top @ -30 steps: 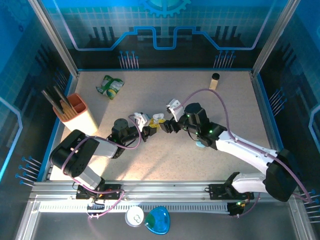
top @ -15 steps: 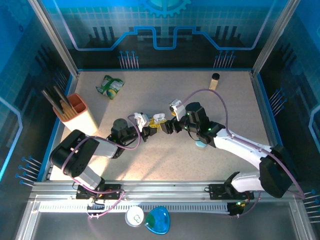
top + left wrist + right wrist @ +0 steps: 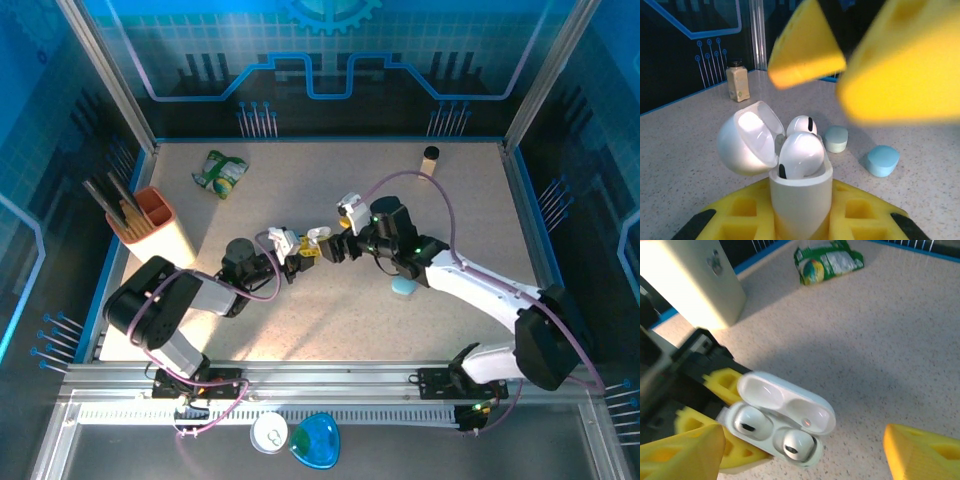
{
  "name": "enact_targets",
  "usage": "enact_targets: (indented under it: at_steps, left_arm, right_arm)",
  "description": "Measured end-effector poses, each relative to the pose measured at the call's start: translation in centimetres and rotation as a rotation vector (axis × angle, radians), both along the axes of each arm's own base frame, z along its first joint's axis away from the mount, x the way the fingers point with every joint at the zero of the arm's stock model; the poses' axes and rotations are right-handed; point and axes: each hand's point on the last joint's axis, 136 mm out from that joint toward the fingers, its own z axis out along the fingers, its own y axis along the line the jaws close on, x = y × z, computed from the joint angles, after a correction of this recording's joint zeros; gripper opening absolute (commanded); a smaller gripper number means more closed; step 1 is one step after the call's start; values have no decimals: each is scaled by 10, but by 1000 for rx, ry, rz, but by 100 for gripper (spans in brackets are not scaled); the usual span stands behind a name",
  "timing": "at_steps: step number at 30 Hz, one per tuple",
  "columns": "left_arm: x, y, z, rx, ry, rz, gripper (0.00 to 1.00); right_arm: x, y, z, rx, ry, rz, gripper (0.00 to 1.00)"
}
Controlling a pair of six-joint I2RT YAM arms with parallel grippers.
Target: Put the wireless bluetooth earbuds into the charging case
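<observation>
My left gripper (image 3: 801, 212) is shut on the base of a white charging case (image 3: 801, 192), which it holds upright with the lid (image 3: 747, 137) flipped open. Two white earbuds (image 3: 801, 155) sit in the case's sockets, seen from above as a left earbud (image 3: 747, 422) and a right one (image 3: 797, 445). My right gripper (image 3: 802, 460) hovers just above the case (image 3: 772, 437), open, its yellow fingers (image 3: 682, 455) spread wide with nothing between them. From the top, the case (image 3: 317, 238) lies mid-table between my left gripper (image 3: 300, 256) and right gripper (image 3: 335, 248).
A pale teal pebble case (image 3: 836, 139) and a blue one (image 3: 882, 160) lie on the table to the right of the held case, near the right forearm (image 3: 403, 287). An orange utensil holder (image 3: 150, 225) stands left, a green packet (image 3: 221, 172) back left, a small bottle (image 3: 431, 160) back right.
The right arm has drawn slightly back and left, uncovering more of the blue case by its forearm. The left arm and the held case have stayed put.
</observation>
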Motion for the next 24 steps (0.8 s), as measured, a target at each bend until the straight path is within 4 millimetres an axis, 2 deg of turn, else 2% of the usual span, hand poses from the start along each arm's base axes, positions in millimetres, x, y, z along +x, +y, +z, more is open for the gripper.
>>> enact_targets:
  at_steps: [4,6,10,12,17,24]
  left_arm:
    - [3,2,-19,41,-1,5,0]
    - [3,2,-20,51,-18,4,0]
    - [3,2,-17,61,-63,3,0]
    - [2,3,-17,69,-80,5,0]
    - [1,3,-18,86,-108,5,0]
    - [2,4,-20,97,-116,9,0]
  right_arm:
    - [15,-10,18,65,43,-51,68]
    - [23,-11,26,84,61,-69,60]
    - [32,0,31,86,110,-47,52]
    - [36,5,26,68,147,-39,50]
    - [45,15,-2,-10,278,-28,47]
    - [38,21,-39,-127,402,11,44]
